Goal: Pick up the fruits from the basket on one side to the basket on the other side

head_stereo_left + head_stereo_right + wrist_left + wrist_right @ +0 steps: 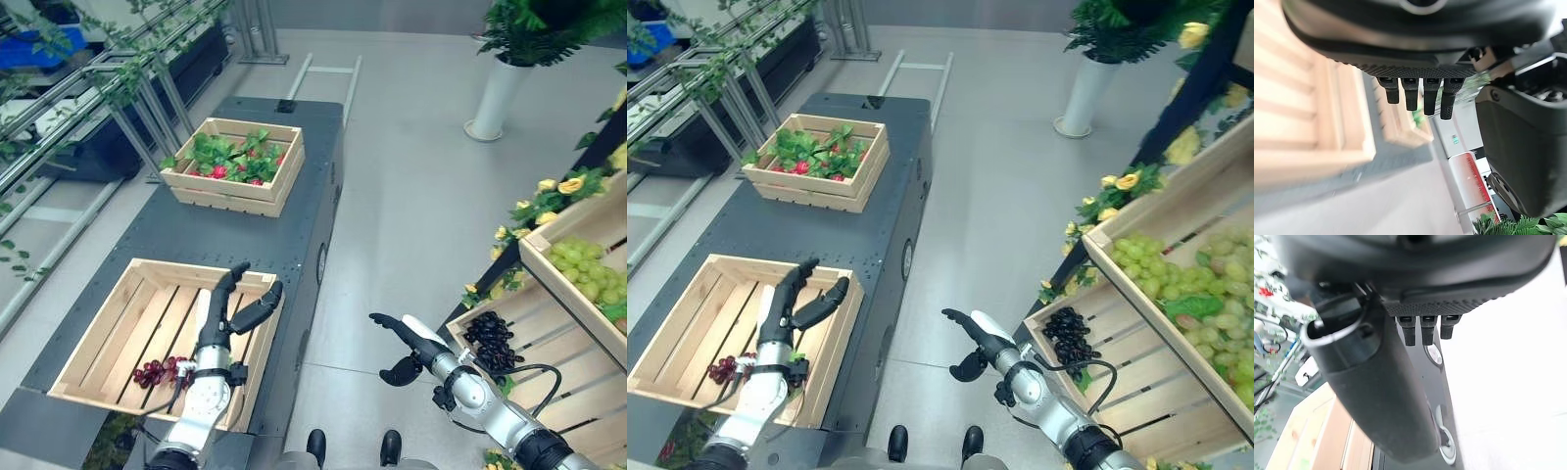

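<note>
A small bunch of dark red grapes (162,370) lies in the near wooden crate (93,323) on the dark table (147,230). My left hand (230,318) hovers open above that crate's right half, fingers (1420,95) straight and holding nothing. My right hand (411,343) is open over the floor between the table and the shelf, fingers (1425,328) straight and empty. Beside it, a shelf crate holds black grapes (490,338). A far crate (235,162) on the table holds red fruit among green leaves.
A higher shelf crate at the right holds green grapes (588,269), with yellow flowers (549,191) along the shelf edge. A white planter (495,98) stands on the floor beyond. Metal railings with vines (108,88) run along the table's left side.
</note>
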Motion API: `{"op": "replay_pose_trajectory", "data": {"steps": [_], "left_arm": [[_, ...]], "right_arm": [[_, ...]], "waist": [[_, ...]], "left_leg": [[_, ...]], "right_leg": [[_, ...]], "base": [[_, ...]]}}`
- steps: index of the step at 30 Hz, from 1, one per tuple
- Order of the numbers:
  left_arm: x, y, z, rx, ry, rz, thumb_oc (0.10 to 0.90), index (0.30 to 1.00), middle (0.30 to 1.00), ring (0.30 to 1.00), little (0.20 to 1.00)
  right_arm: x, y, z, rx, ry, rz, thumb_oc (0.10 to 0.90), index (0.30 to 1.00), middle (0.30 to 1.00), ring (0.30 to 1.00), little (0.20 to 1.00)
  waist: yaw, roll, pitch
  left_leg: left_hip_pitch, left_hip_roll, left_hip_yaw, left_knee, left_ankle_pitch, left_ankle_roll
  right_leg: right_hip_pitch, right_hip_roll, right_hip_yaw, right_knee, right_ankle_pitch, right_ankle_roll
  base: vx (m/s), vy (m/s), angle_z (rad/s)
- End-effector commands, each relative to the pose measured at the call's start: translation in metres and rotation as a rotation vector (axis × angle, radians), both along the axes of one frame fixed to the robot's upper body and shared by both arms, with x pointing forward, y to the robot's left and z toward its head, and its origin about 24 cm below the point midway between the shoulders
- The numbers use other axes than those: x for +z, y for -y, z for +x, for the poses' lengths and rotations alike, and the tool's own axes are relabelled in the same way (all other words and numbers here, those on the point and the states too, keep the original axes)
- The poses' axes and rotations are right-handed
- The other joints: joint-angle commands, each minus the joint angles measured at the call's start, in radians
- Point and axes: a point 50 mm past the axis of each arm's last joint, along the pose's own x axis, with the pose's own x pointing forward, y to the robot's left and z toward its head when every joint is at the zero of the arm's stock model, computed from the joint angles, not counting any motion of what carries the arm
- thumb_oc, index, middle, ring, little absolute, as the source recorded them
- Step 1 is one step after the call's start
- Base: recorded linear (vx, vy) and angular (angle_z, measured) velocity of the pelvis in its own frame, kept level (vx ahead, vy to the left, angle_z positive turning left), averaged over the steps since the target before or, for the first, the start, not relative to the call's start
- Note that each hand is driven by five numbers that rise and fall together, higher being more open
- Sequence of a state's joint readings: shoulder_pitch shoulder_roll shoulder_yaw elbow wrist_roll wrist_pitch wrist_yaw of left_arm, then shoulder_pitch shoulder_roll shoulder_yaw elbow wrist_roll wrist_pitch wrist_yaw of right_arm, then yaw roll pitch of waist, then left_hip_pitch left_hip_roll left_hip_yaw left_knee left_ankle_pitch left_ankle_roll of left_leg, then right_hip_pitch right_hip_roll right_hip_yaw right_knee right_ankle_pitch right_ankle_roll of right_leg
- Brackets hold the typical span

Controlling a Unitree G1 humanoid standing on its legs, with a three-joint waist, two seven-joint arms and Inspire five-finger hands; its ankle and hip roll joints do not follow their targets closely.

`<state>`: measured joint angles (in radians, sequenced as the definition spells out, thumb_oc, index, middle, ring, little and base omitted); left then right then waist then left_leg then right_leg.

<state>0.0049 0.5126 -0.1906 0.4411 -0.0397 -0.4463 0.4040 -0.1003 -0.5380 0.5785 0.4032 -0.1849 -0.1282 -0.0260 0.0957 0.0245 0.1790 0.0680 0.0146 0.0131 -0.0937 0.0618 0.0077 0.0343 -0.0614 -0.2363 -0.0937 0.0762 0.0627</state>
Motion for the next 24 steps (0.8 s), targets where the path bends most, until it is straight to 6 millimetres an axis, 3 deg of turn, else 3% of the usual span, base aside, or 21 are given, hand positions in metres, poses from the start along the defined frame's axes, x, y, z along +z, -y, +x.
{"op": "replay_pose_trajectory", "data": {"steps": [1, 8, 11, 17, 24], "left_arm": [[0.058, -0.03, 0.021, 0.074, 0.266, 0.139, 0.8, 0.9, 0.9, 0.9, 0.9], [0.068, -0.068, 0.008, 0.21, 0.303, 0.217, 0.8, 0.9, 0.9, 0.9, 0.9], [0.073, -0.08, 0.006, 0.221, 0.291, 0.336, 0.8, 0.9, 0.9, 0.9, 0.9], [0.088, -0.12, 0.002, 0.311, 0.206, 0.671, 0.8, 0.9, 0.9, 0.9, 0.9], [0.117, -0.139, 0.009, 0.348, 0.216, 0.943, 0.8, 0.9, 0.9, 0.9, 0.9]], "right_arm": [[0.027, -0.004, 0.023, -0.063, 0.165, 0.1, 0.8, 0.9, 0.9, 0.9, 0.9], [0.016, 0.003, 0.013, -0.1, 0.131, 0.083, 0.8, 0.9, 0.9, 0.9, 0.9], [0.022, 0.007, 0.019, -0.117, 0.162, 0.079, 0.8, 0.9, 0.9, 0.9, 0.9], [0.047, 0.013, 0.04, -0.073, 0.256, 0.039, 0.8, 0.9, 0.9, 0.9, 0.9], [0.078, 0.023, 0.064, -0.071, 0.365, 0.016, 0.8, 0.9, 0.9, 0.9, 0.9]], "waist": [[0.03, -0.023, 0.015], [0.059, -0.03, 0.055], [0.077, -0.032, 0.112], [0.101, -0.024, 0.252], [0.104, -0.034, 0.341]], "left_leg": [[-0.007, -0.082, 0.003, 0.008, -0.073, 0.016], [-0.053, -0.083, -0.022, 0.092, -0.092, 0.015], [-0.109, -0.083, -0.032, 0.187, -0.11, 0.015], [-0.208, -0.073, -0.014, 0.358, -0.163, 0.012], [-0.373, -0.07, 0.012, 0.597, -0.251, 0.047]], "right_leg": [[0.051, 0.005, -0.05, 0.038, -0.091, -0.009], [0.031, -0.007, -0.101, 0.112, -0.135, -0.028], [-0.009, -0.016, -0.127, 0.208, -0.171, -0.045], [-0.105, -0.055, -0.16, 0.443, -0.27, -0.066], [-0.242, -0.113, -0.165, 0.73, -0.381, -0.107]], "base": [[-0.01, 0.004, 0.2], [0.0, 0.004, 0.18], [-0.07, 0.01, 0.28], [-0.08, 0.062, 0.14], [-0.09, 0.089, 0.14]]}}
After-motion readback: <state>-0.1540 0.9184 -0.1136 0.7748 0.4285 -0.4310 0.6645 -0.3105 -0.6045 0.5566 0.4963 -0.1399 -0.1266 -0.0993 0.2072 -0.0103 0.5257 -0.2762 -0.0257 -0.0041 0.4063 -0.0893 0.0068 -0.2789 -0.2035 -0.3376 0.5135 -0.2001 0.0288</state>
